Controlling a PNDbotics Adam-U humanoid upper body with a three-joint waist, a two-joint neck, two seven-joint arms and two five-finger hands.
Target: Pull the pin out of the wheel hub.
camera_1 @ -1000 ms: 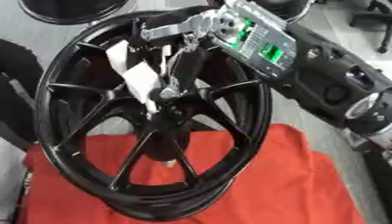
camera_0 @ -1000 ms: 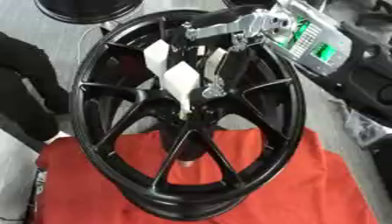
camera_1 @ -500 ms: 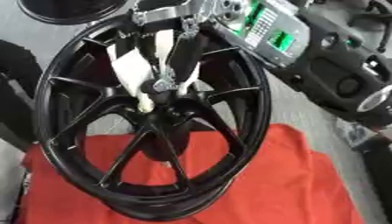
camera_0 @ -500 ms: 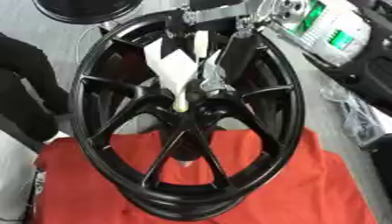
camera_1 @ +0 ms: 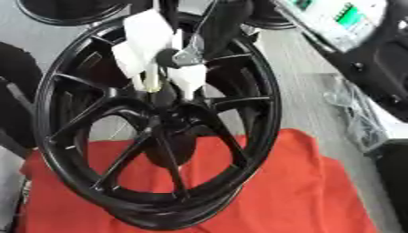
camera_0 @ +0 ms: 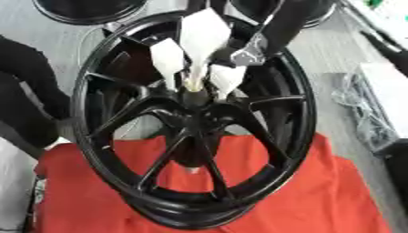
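- dark fingers (camera_0: 204,34) of the right hand (camera_0: 209,50) hold a pale upright pin above the centre of the wheel hub (camera_0: 194,119)
- one white pin head lies on the left of the held pin, a broader one is the held pin's own head, a third lies on its right; the left and right ones belong to pins still in the hub
- held pin is lifted out of the hub, its lower end above the dark centre bore where the spokes meet
- black finger of the right hand comes down from the top edge of the view, right of centre, with a silver joint (camera_0: 247,54) just above the right-hand pin head
- wheel hub is a black spoked rim, standing tilted with its face toward the camera; its lower edge rests on a red cloth (camera_0: 318,191)
- red cloth covers the near part of the floor under the wheel, reaching the bottom edge of the view
- a dark sleeve (camera_0: 28,98) of a person shows at the left edge, close to the rim's left side; whether it touches the rim i cannot tell
- second black round rim (camera_0: 88,9) lies at the top left corner
- left hand shows in neither view
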